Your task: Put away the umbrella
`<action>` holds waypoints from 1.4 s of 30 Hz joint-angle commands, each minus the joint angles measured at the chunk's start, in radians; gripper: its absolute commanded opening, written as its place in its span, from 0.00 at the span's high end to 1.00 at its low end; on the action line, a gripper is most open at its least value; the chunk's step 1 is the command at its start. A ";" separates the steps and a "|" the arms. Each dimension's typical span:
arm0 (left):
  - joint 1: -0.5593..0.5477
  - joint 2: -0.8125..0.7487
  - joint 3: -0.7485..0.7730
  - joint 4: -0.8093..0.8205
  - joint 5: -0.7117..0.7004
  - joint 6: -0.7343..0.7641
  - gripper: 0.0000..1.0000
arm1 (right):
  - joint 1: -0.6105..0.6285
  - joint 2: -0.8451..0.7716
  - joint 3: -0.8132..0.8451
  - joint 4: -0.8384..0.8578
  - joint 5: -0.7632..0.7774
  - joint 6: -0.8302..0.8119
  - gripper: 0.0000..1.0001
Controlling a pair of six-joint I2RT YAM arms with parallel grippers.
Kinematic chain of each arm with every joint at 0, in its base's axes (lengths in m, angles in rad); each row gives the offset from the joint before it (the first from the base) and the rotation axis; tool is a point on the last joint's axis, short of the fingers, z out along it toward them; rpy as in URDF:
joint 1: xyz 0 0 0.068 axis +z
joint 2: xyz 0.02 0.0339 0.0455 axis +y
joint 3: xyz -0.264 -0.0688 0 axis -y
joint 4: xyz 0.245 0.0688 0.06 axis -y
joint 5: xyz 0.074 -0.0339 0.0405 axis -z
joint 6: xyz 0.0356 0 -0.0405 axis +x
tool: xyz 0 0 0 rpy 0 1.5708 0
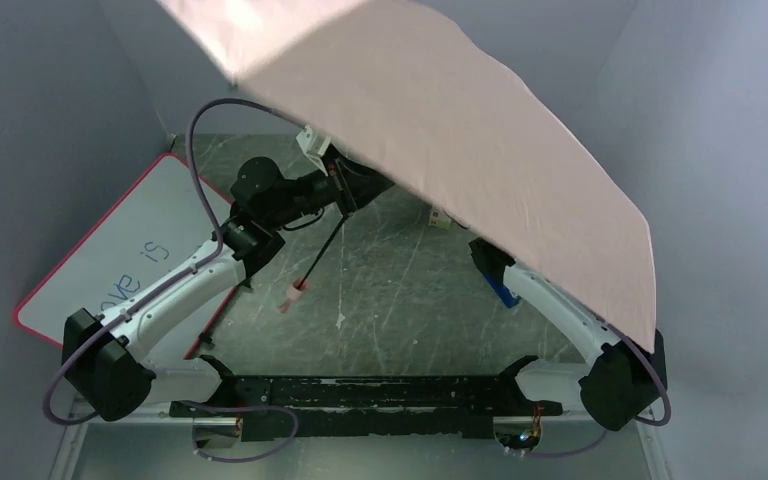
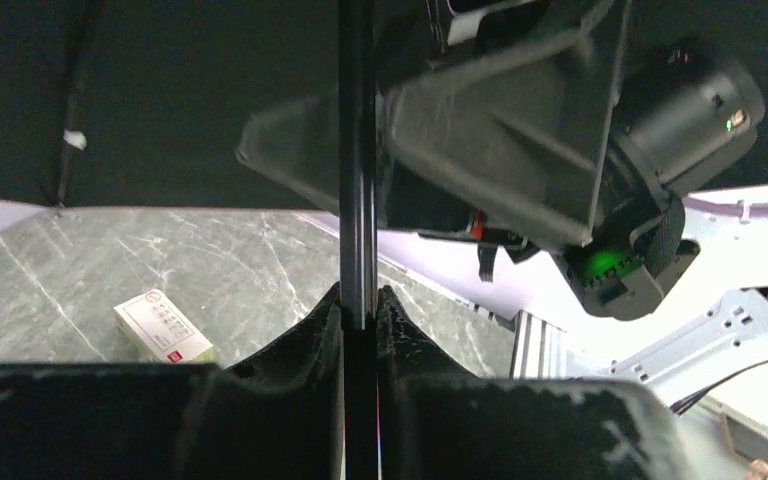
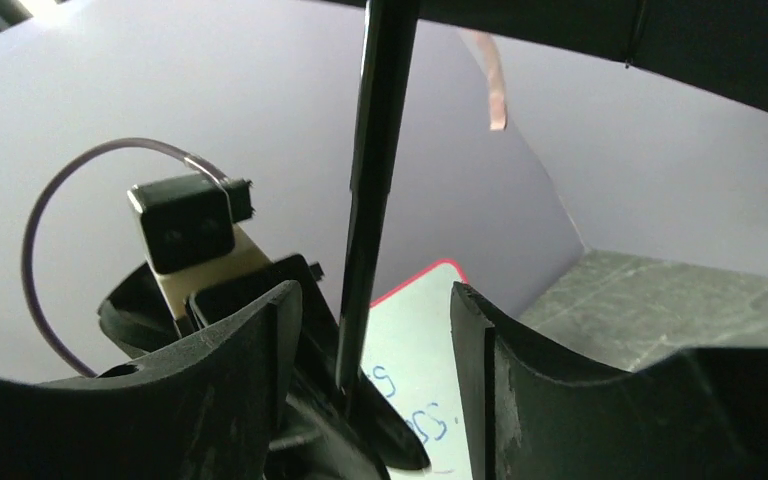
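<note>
The umbrella is open; its pale pink canopy [image 1: 460,130] fills the upper right of the top view and its black inner face [image 2: 160,90] shows in the left wrist view. The thin black shaft [image 1: 322,245] slants down to the pink handle [image 1: 295,293] above the table. My left gripper [image 1: 345,188] is shut on the shaft [image 2: 357,180], fingertips [image 2: 332,310] pressed to it. My right gripper [image 3: 375,300] is open with the shaft [image 3: 375,150] between its jaws, nearer the left one, not touching. In the top view it is hidden under the canopy. A pink strap [image 3: 490,80] hangs from the canopy.
A pink-framed whiteboard [image 1: 130,250] with blue writing leans at the left wall and also shows in the right wrist view [image 3: 415,340]. A small white box [image 1: 441,219] lies on the marbled table [image 1: 390,300]; it also shows in the left wrist view [image 2: 160,328]. A blue object [image 1: 505,293] lies by the right arm.
</note>
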 commanded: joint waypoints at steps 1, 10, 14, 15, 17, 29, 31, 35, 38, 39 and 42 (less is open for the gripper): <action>0.039 -0.015 -0.016 0.121 -0.042 -0.122 0.95 | 0.002 -0.023 -0.032 -0.018 0.044 -0.042 0.40; 0.076 -0.028 -0.061 0.177 -0.097 -0.202 0.95 | 0.002 -0.069 -0.102 -0.022 0.133 -0.040 0.39; 0.076 -0.041 -0.080 0.196 -0.123 -0.197 0.95 | 0.002 -0.089 -0.124 0.008 0.207 -0.017 0.38; 0.076 -0.043 -0.083 0.201 -0.126 -0.194 0.95 | 0.001 -0.089 -0.123 0.014 0.230 -0.005 0.38; 0.077 -0.047 -0.086 0.209 -0.126 -0.186 0.95 | 0.001 -0.086 -0.116 0.020 0.284 0.016 0.38; 0.072 -0.044 -0.086 0.219 -0.099 -0.176 0.95 | 0.001 0.079 0.027 0.114 0.446 0.128 0.28; 0.070 -0.043 -0.084 0.215 -0.098 -0.170 0.95 | 0.001 0.099 0.041 0.127 0.472 0.130 0.28; 0.067 -0.037 -0.082 0.219 -0.085 -0.173 0.95 | 0.002 0.144 0.086 0.142 0.497 0.141 0.27; 0.066 -0.035 -0.081 0.221 -0.076 -0.172 0.95 | 0.001 0.183 0.128 0.153 0.499 0.153 0.27; 0.066 -0.034 -0.080 0.219 -0.076 -0.170 0.95 | 0.001 0.200 0.137 0.163 0.496 0.159 0.27; 0.066 -0.036 -0.080 0.215 -0.078 -0.163 0.95 | 0.002 0.234 0.163 0.196 0.492 0.173 0.27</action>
